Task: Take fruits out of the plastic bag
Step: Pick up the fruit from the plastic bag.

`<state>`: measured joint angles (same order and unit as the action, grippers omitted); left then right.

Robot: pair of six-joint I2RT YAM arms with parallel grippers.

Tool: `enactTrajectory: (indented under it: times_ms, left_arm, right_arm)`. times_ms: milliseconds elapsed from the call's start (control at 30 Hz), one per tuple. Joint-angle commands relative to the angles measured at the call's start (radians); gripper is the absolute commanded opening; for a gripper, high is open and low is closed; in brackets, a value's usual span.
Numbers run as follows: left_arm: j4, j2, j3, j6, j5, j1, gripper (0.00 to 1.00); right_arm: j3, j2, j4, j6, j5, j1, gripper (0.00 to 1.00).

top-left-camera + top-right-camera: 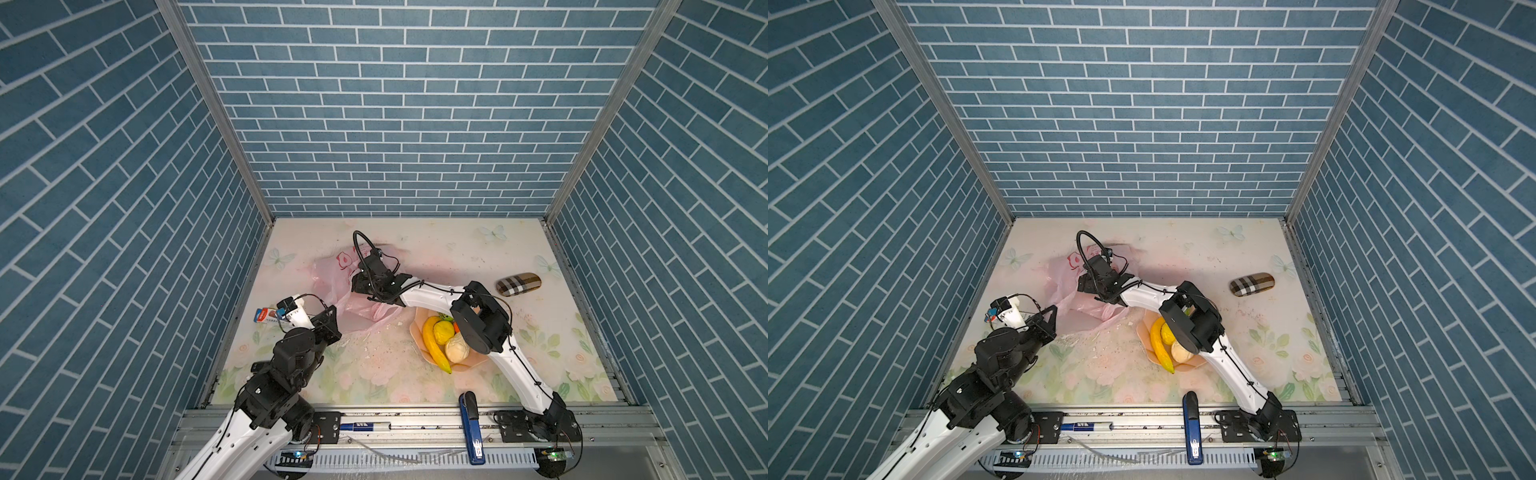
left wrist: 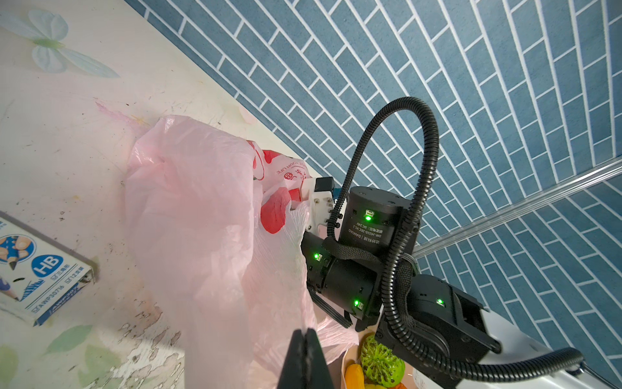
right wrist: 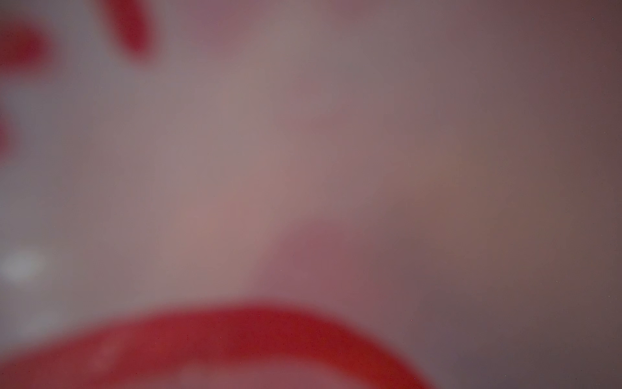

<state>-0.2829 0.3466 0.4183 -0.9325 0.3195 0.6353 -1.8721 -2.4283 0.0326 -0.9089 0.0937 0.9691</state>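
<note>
bag: the plastic bag (image 1: pixel 332 272) is lying crumpled on the table (image 1: pixel 457 253), left of centre, with its near edge reaching just beside the bowl (image 1: pixel 417 332).
left gripper: the left gripper (image 2: pixel 304 338) is sitting at the bag's near-left edge, fingers pressed flat together. Film is tenting up to the tips, so I'm reading it as pinching the bag, but that's not certain.
right gripper: the right gripper (image 1: pixel 360 286) is reaching into the bag from the bowl side. The fingers are wide open but buried under film, so I can't tell if they're holding anything.
done: the bowl is holding a banana (image 1: pixel 434 345), a lemon (image 1: pixel 443 330), one cream-white lumpy fruit (image 1: pixel 457 349), a green bumpy fruit (image 2: pixel 382 365) and a sliver of small orange (image 1: pixel 456 327). That's five fruits already out.
remaining: no red apple and no second cream-white one are showing outside the bag. I'm judging those are sitting inside, so the task is looking past halfway but not finished.
hidden: the bag's contents are not showing through the film in both top views. The right arm's elbow is covering part of the bowl, so the count there may be short.
blur: the right wrist view is giving only out-of-focus pink with red patches, film against the lens. The big red arc could be print or apple, can't tell.
cut off: the left wrist view is clipping the bowl and the pencil box (image 2: pixel 40 269) at its frame edges.
</note>
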Motion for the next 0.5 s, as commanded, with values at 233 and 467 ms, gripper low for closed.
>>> enactTrajectory:
  times_ms: [233, 467]
  left_arm:
    - [-0.022, -0.017, -0.012, 0.0, 0.007, 0.007, 0.0]
    - [-0.018, -0.02, -0.007, 0.005, 0.024, 0.007, 0.0]
  right_arm:
    - [-0.027, -0.031, -0.002, -0.047, 0.018, -0.009, 0.79]
    - [0.008, -0.007, -0.026, -0.028, -0.009, -0.01, 0.65]
